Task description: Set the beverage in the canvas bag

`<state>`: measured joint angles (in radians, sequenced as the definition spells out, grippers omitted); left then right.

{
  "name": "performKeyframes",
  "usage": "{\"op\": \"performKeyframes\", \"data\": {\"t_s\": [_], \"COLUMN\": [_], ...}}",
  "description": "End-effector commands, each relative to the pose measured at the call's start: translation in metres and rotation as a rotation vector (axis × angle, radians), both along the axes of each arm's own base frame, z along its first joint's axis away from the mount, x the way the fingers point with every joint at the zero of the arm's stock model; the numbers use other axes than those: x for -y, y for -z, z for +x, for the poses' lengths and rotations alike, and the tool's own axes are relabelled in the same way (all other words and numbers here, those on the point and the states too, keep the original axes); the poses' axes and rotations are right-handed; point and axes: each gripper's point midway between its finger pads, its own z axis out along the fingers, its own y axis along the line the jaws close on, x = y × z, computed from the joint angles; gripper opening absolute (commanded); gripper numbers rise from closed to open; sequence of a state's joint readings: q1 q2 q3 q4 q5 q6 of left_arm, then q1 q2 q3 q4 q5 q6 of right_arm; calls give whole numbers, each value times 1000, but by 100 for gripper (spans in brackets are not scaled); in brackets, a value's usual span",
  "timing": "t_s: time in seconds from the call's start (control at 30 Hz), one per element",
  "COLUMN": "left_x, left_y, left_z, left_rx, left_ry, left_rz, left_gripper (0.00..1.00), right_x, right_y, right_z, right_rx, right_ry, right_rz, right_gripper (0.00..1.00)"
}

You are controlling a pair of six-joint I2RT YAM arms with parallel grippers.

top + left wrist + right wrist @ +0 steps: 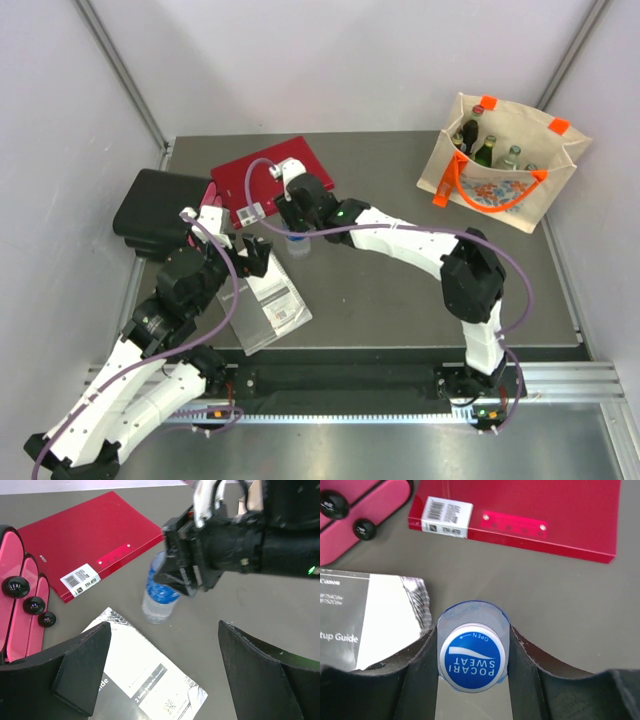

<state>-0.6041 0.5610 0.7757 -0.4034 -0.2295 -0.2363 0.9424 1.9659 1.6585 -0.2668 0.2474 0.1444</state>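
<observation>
— Top external view: what is seen on the desk [400, 300], largest things first?

— A canvas bag [500, 190] is seen standing upright at the far right corner, with orange handles and a floral print on its side. Green glass bottles [484, 150] are held inside it. At the far left a black case [160, 212] is laid flat, and a red folder [270, 178] is laid just beside it, toward the middle.

— And nearer the arms?

— A black-and-white booklet [262, 305] is laid near the left arm. In the left wrist view a pink case [27, 565] with three black knobs is shown to the left of the folder.

— Where is the beverage found?

— The bottle [157, 605], clear with a blue label, is stood upright between the red folder and the booklet's far corner, well apart from the canvas bag. Whether its base is touching the desk cannot be told.

— How is it held?

— The right gripper [472, 634] is closed on the bottle's top from above. Both fingers [420, 675] are pressed against its shoulders, either side of the blue cap [471, 661] marked POCARI SWEAT.

— And the other one?

— The left gripper [165, 680] is spread wide, with nothing between its fingers, and is pointed toward the bottle from above the booklet.
</observation>
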Motion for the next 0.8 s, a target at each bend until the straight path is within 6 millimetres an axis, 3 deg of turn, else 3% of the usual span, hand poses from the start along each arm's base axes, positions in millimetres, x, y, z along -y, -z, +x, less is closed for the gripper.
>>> {"op": "performKeyframes", "data": {"t_s": [0.0, 0.03, 0.07, 0.1, 0.13, 0.37, 0.43, 0.47, 0.53, 0.57, 0.63, 0.67, 0.73, 0.77], "left_x": [5, 6, 6, 7, 7, 8, 8, 8, 8, 9, 8, 9, 10, 11], "left_y": [-10, -10, -10, -9, -9, -8, -8, -8, -8, -8, -8, -8, -7, -7], "left_z": [4, 4, 4, 5, 5, 5, 5, 5, 5, 5, 5, 4, 4, 4], "left_rx": [42, 42, 40, 36, 36, 35, 35, 34, 35, 34, 35, 34, 31, 29], "left_ry": [10, 13, 14, 17, 19, 24, 25, 25, 25, 27, 27, 28, 33, 41], "left_rz": [-23, -23, -23, -21, -21, -19, -18, -17, -18, -17, -18, -17, -16, -17], "left_gripper": [92, 92, 92, 92, 92, 92, 92, 92, 92, 92, 92, 92, 92, 92], "right_x": [56, 64, 82, 97, 108, 232, 252, 274, 296, 316, 336, 359, 376, 397], "right_y": [-90, -99, -109, -131, -140, -253, -276, -297, -320, -337, -357, -372, -380, -383], "right_z": [15, 15, 23, 20, 22, 35, 31, 33, 29, 28, 23, 21, 23, 25], "right_rx": [93, 98, 106, 130, 144, 340, 368, 424, 474, 514, 564, 603, 622, 634], "right_ry": [73, 69, 96, 105, 115, 306, 322, 354, 383, 425, 461, 506, 529, 572], "right_rz": [100, 114, 125, 145, 143, 165, 190, 181, 192, 198, 215, 225, 245, 239], "right_gripper": [9, 1, 0, 0, 0, 0, 0, 0, 0, 0, 0, 0, 0, 0]}}
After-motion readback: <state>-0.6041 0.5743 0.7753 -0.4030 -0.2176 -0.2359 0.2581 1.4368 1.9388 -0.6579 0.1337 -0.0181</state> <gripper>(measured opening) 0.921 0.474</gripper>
